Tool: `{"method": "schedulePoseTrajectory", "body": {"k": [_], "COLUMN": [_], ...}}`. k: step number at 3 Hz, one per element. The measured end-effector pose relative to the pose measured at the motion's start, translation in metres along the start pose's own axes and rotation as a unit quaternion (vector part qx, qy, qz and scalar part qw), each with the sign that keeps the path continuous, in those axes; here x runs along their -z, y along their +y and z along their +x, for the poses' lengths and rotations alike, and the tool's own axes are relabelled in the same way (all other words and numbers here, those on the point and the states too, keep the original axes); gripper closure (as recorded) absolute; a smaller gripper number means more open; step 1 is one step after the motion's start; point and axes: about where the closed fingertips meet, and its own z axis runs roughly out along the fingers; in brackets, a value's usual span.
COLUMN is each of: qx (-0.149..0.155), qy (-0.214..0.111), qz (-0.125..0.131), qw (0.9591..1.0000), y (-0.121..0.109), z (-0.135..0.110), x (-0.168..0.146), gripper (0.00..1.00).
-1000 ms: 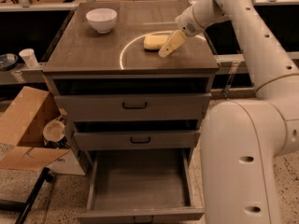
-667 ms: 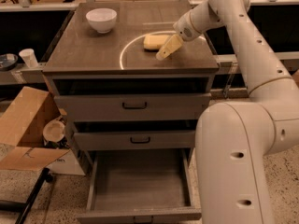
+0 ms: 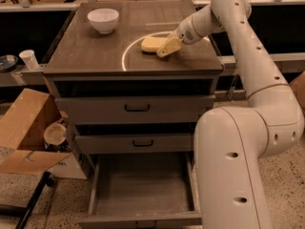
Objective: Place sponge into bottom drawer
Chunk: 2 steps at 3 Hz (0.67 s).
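On the cabinet top [image 3: 86, 51] the gripper [image 3: 167, 47] partly hides the sponge [image 3: 151, 43]; hold unclear.

The worktop [image 3: 81, 56] carries a white bowl [image 3: 103, 20] upright near its back left corner, and a pale curved line [image 3: 125, 56] marked towards its front edge. The end effector [image 3: 167, 48] sits over the right half of the worktop, near mid-depth. Below the front edge are two shallow drawers, upper [image 3: 137, 108] and middle [image 3: 143, 142], each with a black handle. Beyond the left edge, a paper cup [image 3: 29, 59] stands on a ledge. An open cardboard box [image 3: 21, 128] lies on the floor, with a round object inside it.
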Motion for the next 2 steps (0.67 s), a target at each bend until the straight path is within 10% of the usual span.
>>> {"method": "schedulePoseTrajectory", "body": {"k": [2], "qx": [0.045], "qy": [-0.033], "qz": [0.016], "qw": [0.9983], "y": [0.003], "z": [-0.033], "x": [0.043], "gripper": [1.0]}}
